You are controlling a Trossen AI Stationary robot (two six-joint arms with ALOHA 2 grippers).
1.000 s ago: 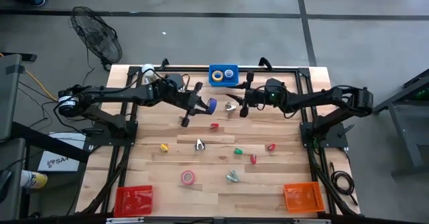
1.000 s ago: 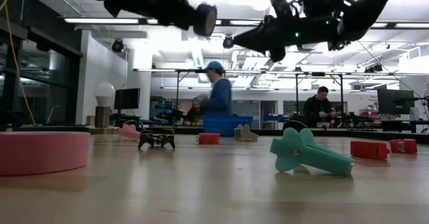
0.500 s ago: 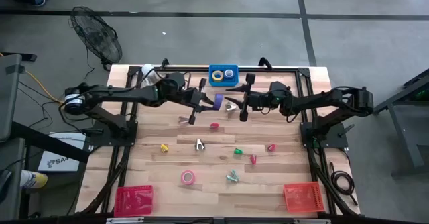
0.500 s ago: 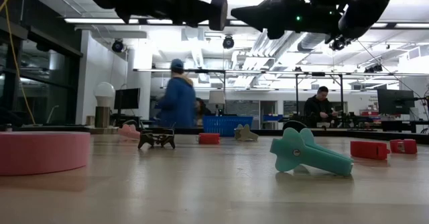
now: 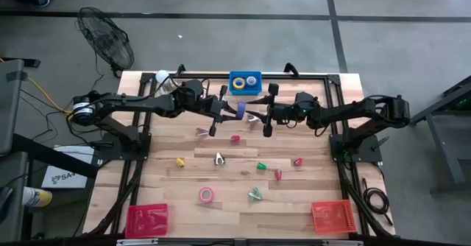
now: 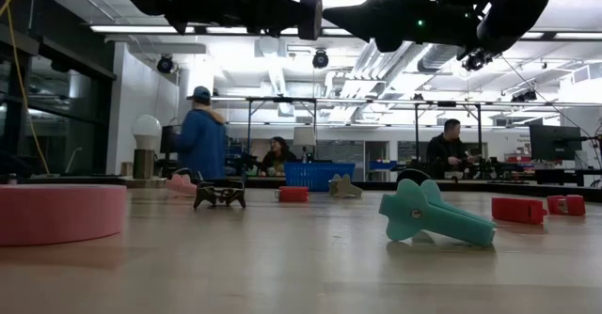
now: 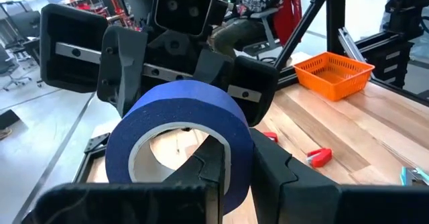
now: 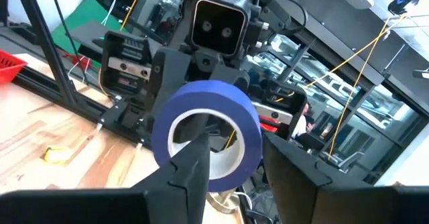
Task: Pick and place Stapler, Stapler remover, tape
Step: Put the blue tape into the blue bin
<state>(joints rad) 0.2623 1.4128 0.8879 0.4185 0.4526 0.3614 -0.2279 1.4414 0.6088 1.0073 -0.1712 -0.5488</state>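
Both arms meet high over the far middle of the wooden table (image 5: 221,180), nose to nose. The left gripper (image 5: 224,111) comes in from the left, the right gripper (image 5: 263,113) from the right, and between them hangs a blue tape roll (image 5: 240,110), well clear of the tabletop.

In the left wrist view that blue tape roll (image 7: 179,140) is pinched by its wall, one finger inside the ring and one outside, fingers narrowed down to the thickness of the band. In the right wrist view the right gripper's own fingers (image 8: 194,167) sit at the same roll (image 8: 206,133): one prong pokes into the open centre, the other stands just outside the rim, spread only a little. Whether they actually press on it, I cannot tell.

At the far edge, the blue bin (image 5: 245,82) holds a yellow roll and a blue roll side by side. Down near the front, a pinkish-red tape roll (image 5: 206,195) lies flat on the wood, between the red basket (image 5: 146,218) and the orange basket (image 5: 330,216) at the near corners.

A teal stapler remover (image 6: 431,214) lies on its side in the low view.
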